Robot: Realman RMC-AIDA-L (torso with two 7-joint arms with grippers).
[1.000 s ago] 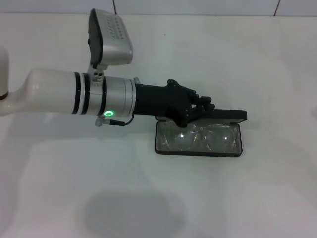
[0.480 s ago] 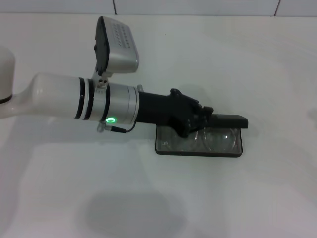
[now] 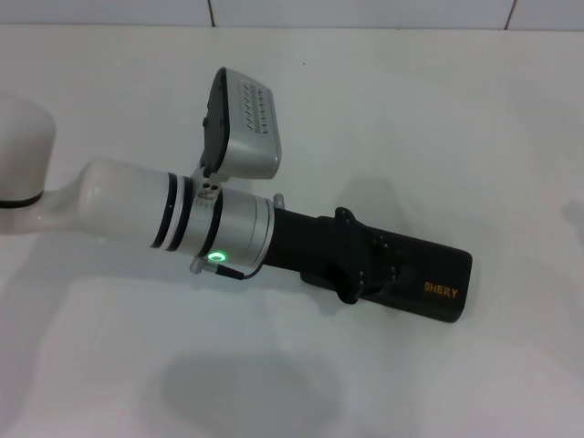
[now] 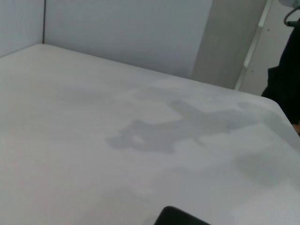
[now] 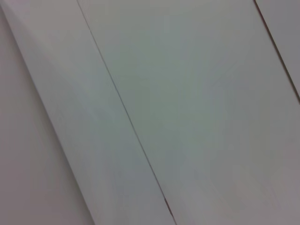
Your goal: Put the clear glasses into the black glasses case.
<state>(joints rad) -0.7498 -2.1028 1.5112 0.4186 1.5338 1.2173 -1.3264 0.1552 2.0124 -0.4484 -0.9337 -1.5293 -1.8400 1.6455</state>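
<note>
We have our left gripper at the closed black glasses case (image 3: 438,287), finger state unclear, so little seems left.

The place looked like a bare robot test bench in a lab rather than a home or shop. A plain white table (image 3: 438,119) filled the head view, with white tiled wall panels (image 3: 365,11) along its far edge, their dark seams showing. The left wrist view showed the same pale tabletop (image 4: 93,140) running to plain grey-white partition walls (image 4: 126,33), unfurnished and undecorated.
</note>
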